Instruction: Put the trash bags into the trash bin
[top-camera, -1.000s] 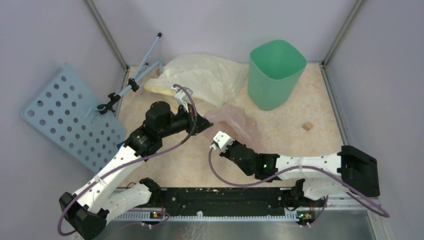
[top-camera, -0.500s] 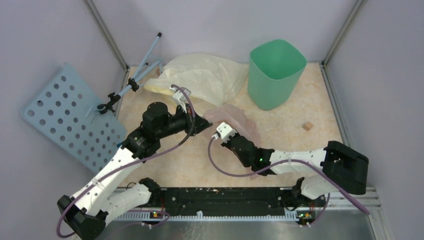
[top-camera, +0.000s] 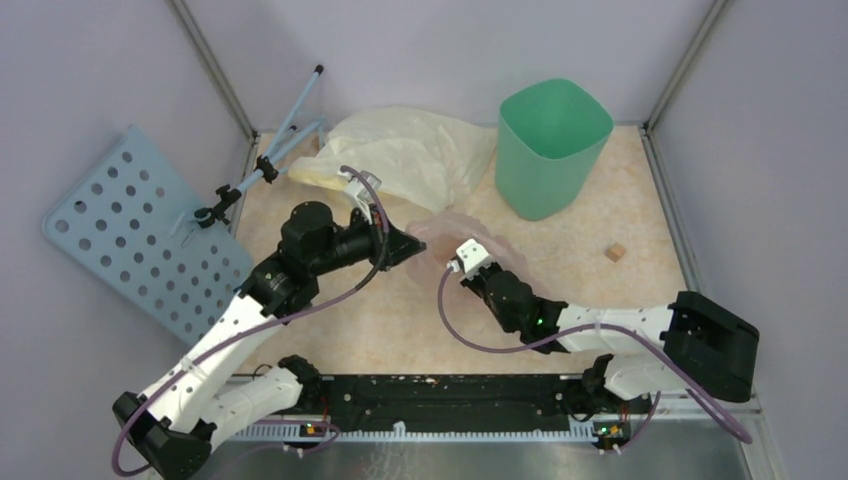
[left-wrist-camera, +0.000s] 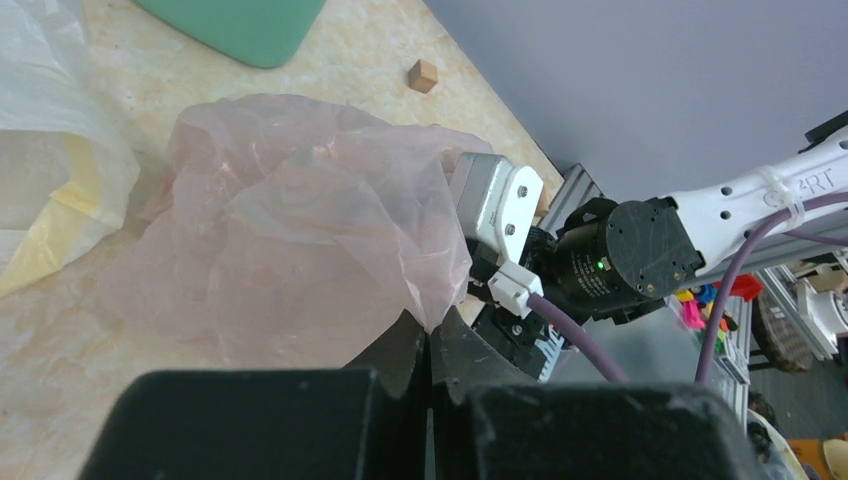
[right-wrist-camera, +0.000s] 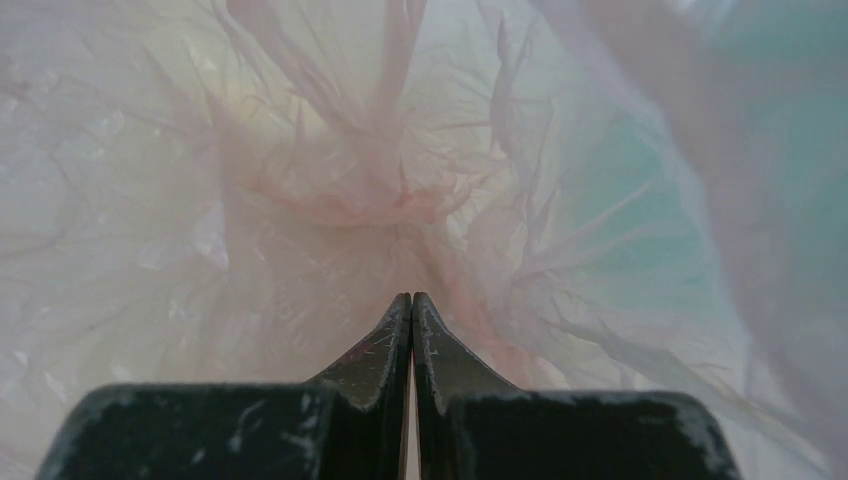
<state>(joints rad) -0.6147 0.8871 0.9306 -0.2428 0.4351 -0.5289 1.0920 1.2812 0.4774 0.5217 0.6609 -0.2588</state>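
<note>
Softly crumpled, translucent pink bag (left-wrist-camera: 285, 230)

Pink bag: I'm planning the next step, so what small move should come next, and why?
Probably raise the pink bag toward the green bin: the left gripper is shut on its edge, the right gripper is shut amid its folds, and the bin stands upright, apart.
</note>
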